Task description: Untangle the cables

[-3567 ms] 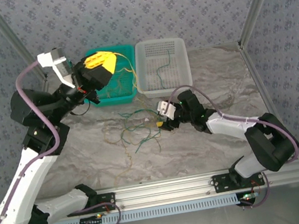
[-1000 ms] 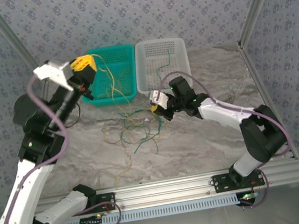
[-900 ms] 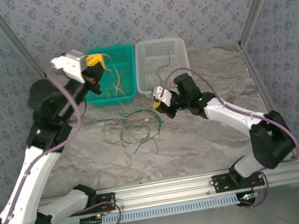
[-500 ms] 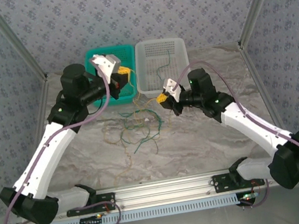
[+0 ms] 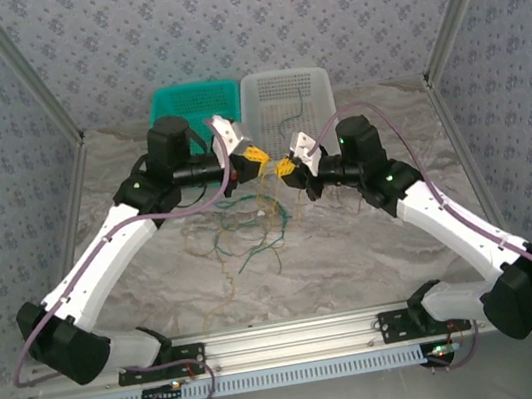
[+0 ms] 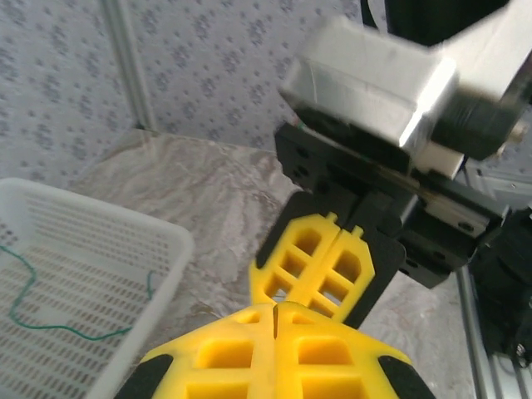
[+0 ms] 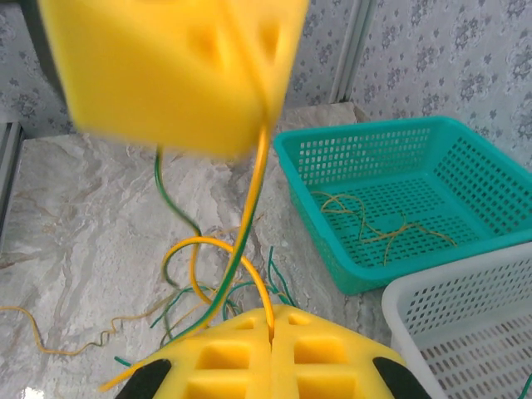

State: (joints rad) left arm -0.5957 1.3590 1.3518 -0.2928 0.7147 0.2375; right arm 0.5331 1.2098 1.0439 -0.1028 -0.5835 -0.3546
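Note:
A loose tangle of dark green and yellow-tan cables [image 5: 242, 229] lies on the marble table, mid-left. Above it my two grippers meet almost tip to tip. The left gripper [image 5: 255, 155] is shut, and in the right wrist view a yellow-green cable [image 7: 249, 199] hangs from the seam of its blurred jaws. The right gripper [image 5: 286, 166] is shut on a yellow cable [image 7: 209, 243] that loops up from the pile into its jaws. In the left wrist view my left gripper [image 6: 275, 307] faces the right gripper [image 6: 332, 249] closely.
A teal basket [image 5: 170, 101] holding a few yellow-tan cables [image 7: 384, 224] stands at the back, partly behind the left arm. Next to it is a white basket [image 5: 319, 120] with one green cable [image 6: 58, 326]. Metal frame posts and patterned walls enclose the table [image 5: 366, 254].
The left arm has swung from over the teal basket rightward to the middle, trailing a cable. The right gripper has risen off the table toward it, and is now shut.

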